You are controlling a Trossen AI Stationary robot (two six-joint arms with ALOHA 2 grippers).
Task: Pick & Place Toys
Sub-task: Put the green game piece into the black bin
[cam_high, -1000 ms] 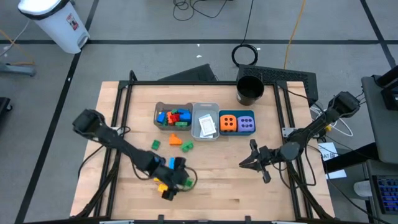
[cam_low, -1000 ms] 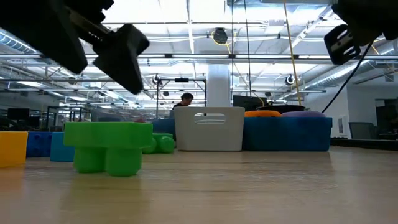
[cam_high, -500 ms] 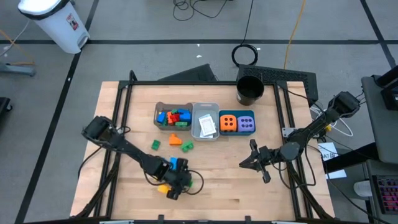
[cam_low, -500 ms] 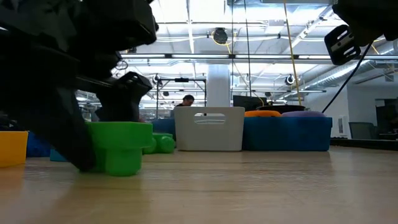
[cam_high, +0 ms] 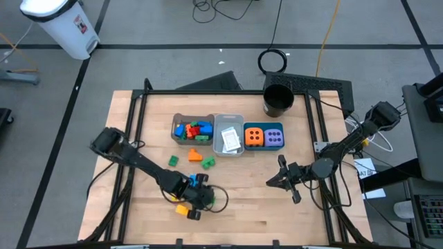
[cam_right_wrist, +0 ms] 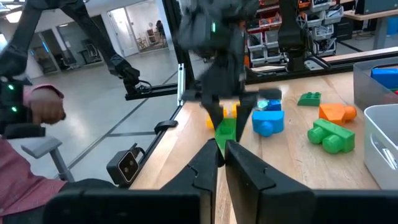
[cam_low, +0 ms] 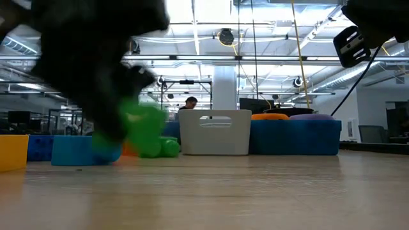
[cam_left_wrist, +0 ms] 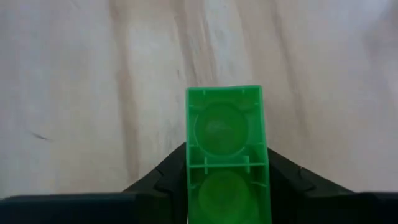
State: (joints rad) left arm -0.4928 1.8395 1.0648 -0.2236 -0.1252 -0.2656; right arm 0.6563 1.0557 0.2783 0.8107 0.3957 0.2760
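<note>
One green brick (cam_left_wrist: 226, 152) sits clamped in the left end effector (cam_left_wrist: 227, 186); no writing is legible.

Grey floor (cam_high: 173, 41), white bin (cam_high: 66, 24), ceiling lights (cam_low: 211, 13)

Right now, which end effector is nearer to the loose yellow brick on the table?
Left. The left end effector, gripping a green brick, is just beside the yellow brick; the right end effector waits far across the table.
</note>
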